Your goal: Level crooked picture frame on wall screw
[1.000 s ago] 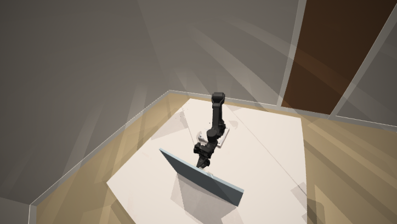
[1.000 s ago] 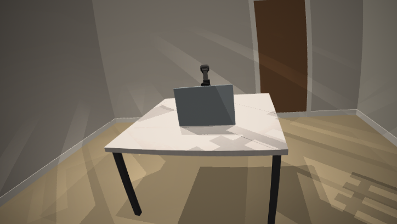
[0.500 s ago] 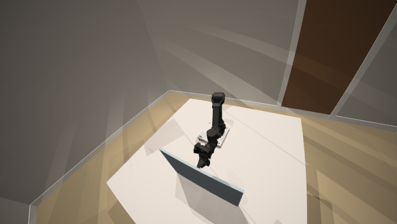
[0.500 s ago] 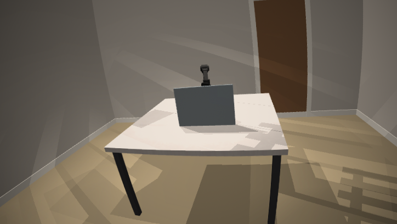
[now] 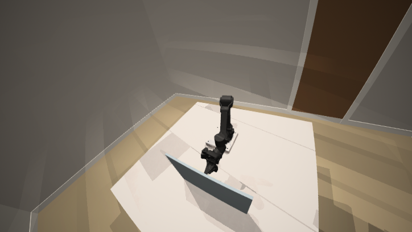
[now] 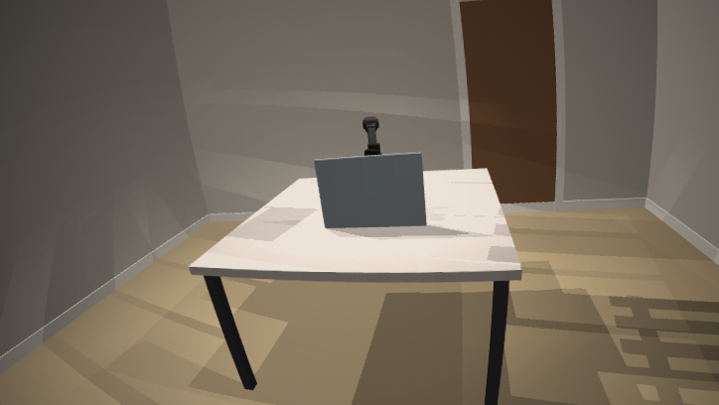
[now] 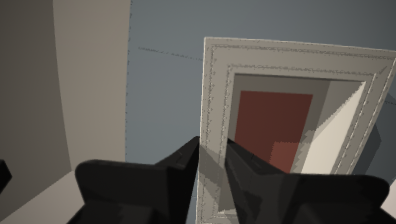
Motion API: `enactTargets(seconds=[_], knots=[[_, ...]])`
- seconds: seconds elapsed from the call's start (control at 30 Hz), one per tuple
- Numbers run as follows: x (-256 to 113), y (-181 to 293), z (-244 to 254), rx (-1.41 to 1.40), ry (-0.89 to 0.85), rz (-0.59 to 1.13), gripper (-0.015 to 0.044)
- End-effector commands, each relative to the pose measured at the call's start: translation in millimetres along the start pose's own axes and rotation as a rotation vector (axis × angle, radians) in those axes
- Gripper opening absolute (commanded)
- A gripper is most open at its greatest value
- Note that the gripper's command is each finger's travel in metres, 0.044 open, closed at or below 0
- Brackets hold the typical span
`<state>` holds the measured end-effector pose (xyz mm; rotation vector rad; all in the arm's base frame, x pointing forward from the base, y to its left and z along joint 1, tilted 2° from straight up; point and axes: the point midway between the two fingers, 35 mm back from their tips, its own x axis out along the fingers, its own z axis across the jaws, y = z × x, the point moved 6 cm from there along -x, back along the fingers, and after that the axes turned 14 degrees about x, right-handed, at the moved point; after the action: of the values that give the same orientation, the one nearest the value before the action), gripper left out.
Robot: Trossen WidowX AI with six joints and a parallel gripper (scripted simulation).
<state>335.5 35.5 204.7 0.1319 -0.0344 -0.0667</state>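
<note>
The picture frame (image 7: 300, 56), pale with a dark red picture, is in front of the blue-grey wall panel (image 5: 213, 191) (image 6: 371, 194) (image 7: 165, 95). In the wrist view its top edge slopes down a little to the right; I cannot tell its true tilt from this angle. My gripper (image 7: 211, 141) is shut on the frame's left bar, one fingertip at its outer edge and the other at its inner edge. In the top view the gripper reaches the panel's far side. The screw and notched strip are hidden. The panel hides the frame in the top and exterior views.
The panel stands upright on the white table (image 5: 288, 161) (image 6: 352, 256). The arm (image 5: 225, 120) (image 6: 370, 134) rises behind it from a base plate (image 5: 231, 145). Shadows cross the table. Room walls and a brown door (image 5: 340, 57) (image 6: 510, 100) are beyond.
</note>
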Motion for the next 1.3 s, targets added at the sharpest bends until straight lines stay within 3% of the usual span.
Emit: enactTargets(seconds=[0.0, 1.27], knots=[[0.2, 0.4, 2.0, 0.004, -0.002, 0.002, 0.0000], [0.2, 3.4, 14.2, 0.004, -0.002, 0.002, 0.0000]])
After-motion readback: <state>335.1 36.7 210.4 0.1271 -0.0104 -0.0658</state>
